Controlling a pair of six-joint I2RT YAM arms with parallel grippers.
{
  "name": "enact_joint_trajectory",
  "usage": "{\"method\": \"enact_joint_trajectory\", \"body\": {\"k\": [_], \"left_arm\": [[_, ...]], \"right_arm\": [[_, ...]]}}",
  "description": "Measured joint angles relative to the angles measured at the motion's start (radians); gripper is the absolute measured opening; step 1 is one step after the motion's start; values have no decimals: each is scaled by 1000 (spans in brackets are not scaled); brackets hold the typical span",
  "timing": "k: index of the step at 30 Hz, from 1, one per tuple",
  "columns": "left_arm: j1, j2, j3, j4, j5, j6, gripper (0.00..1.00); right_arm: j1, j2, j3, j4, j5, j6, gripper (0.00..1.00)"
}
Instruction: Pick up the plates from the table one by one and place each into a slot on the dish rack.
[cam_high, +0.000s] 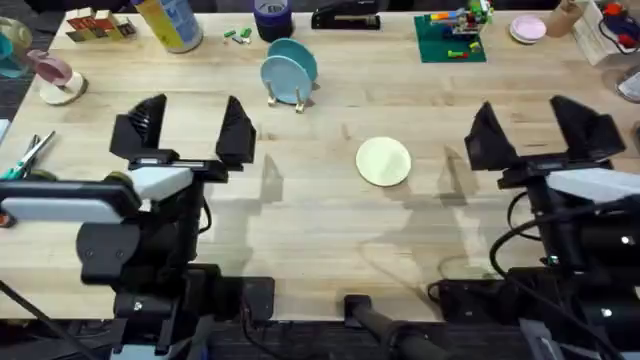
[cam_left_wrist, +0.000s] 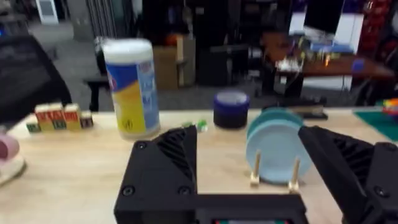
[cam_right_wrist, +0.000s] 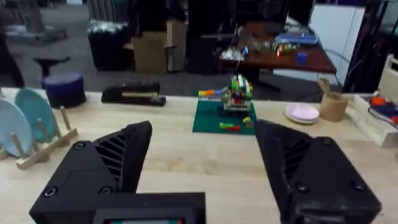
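A pale yellow-green plate (cam_high: 384, 161) lies flat in the middle of the wooden table (cam_high: 310, 220). Two light blue plates (cam_high: 287, 72) stand upright in the small wooden dish rack (cam_high: 288, 98) at the back centre; the left wrist view shows them (cam_left_wrist: 273, 152) between the rack's pegs (cam_left_wrist: 256, 171), and the right wrist view shows them (cam_right_wrist: 22, 118) off to one side. My left gripper (cam_high: 188, 125) is open and empty, to the left of the rack and nearer the front. My right gripper (cam_high: 545, 130) is open and empty, to the right of the yellow-green plate.
Along the back edge stand a yellow-blue canister (cam_high: 170, 22), a dark round tub (cam_high: 272, 18), a black stapler (cam_high: 345, 16), a green brick baseplate with a model (cam_high: 450, 38), a pink dish (cam_high: 528, 28) and lettered blocks (cam_high: 98, 24). Scissors (cam_high: 28, 158) lie at the left.
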Motion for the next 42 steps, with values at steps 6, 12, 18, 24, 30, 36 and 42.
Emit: {"method": "enact_joint_trajectory", "body": {"k": [6, 12, 18, 24, 30, 36, 42], "left_arm": [[0, 0, 0, 82, 0, 0, 994], [0, 0, 6, 81, 0, 0, 994], [0, 0, 76, 56, 0, 0, 993], [0, 38, 209, -111, -2, 0, 993], [0, 187, 383, -263, -4, -1, 993], [0, 390, 590, -434, -3, -37, 993], [0, 590, 793, -627, 32, -85, 993]], "right_arm": [[0, 0, 6, 23, 0, 0, 995], [0, 0, 75, 13, 0, 0, 993], [0, 45, 212, -135, 0, 0, 994], [0, 188, 402, -262, 0, 0, 993], [0, 361, 607, -438, -7, 0, 994], [0, 527, 787, -652, -11, 0, 994], [0, 666, 941, -868, -11, 0, 995]]}}
